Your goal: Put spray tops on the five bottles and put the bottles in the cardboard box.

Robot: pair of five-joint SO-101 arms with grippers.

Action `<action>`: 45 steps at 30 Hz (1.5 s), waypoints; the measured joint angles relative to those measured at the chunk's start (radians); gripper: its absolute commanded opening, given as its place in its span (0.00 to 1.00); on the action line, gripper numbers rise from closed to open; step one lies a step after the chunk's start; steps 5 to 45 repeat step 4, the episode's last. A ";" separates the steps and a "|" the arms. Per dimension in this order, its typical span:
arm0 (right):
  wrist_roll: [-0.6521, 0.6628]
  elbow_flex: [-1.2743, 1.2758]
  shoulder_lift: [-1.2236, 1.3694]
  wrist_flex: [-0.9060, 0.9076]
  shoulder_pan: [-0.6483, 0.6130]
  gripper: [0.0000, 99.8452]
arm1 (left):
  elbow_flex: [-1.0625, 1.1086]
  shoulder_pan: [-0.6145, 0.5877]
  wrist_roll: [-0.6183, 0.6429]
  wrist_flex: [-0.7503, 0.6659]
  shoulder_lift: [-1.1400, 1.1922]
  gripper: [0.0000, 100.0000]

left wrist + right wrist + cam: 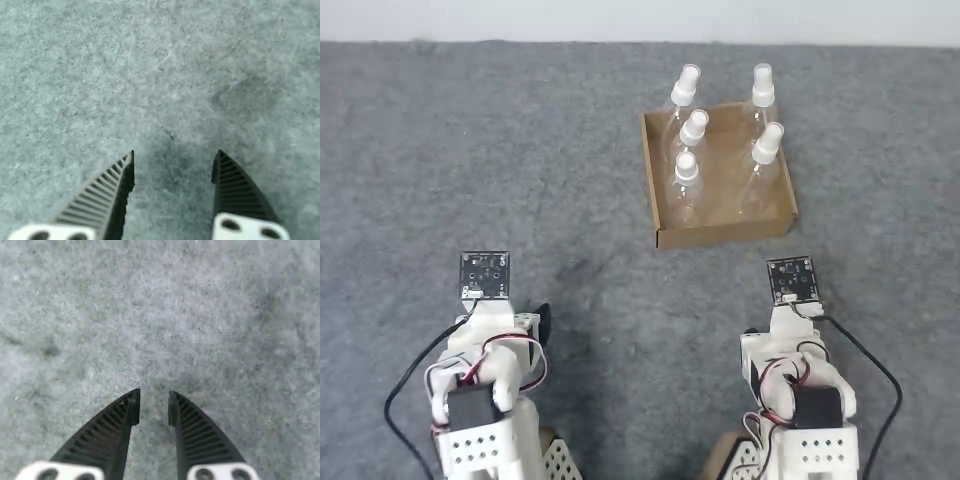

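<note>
left arm (485, 345): low at the near edge of the surface, well apart from the box
left pincer (175, 155): jaws spread wide, nothing between them, only grey felt under it
surface (470, 150): grey felt mat
cardboard box (665, 238): shallow open tray, right of centre toward the far side, in front of the right arm
five bottles (682, 195): all upright inside the box; three in a column on its left side, two on its right side; near each other, can't tell if any touch
spray tops (687, 164): white, one on every bottle, all look seated
right arm (798, 360): low at the near edge, just short of the box's near right corner
right pincer (153, 392): jaws almost together, narrow gap, gripping nothing, above bare felt
task state: looks finished, with five capped bottles boxed and both arms parked off the box
handling guess: clear thin plastic, look empty, so light; walls probably flex under a hard squeeze; smooth, so likely slippery; tall and narrow, so easy to tip
where to hold: best bet is the neck just under the white top, or mid-body with gentle closing; avoid pulling on the top itself
</note>
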 measured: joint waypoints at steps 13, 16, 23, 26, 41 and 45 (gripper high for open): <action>0.000 0.000 0.000 0.000 0.000 0.05 | 0.000 0.000 -0.002 0.000 0.000 0.24; 0.000 0.000 0.000 0.000 0.000 0.05 | 0.000 0.000 -0.002 0.000 0.000 0.24; 0.000 0.000 0.000 0.000 0.000 0.05 | 0.000 0.000 -0.002 0.000 0.000 0.24; 0.000 0.000 0.000 0.000 0.000 0.05 | 0.000 0.000 -0.002 0.000 0.000 0.24; 0.000 0.000 0.000 0.000 0.000 0.05 | 0.000 0.000 -0.002 0.000 0.000 0.24; 0.000 0.000 0.000 0.000 0.000 0.05 | 0.000 0.000 -0.002 0.000 0.000 0.24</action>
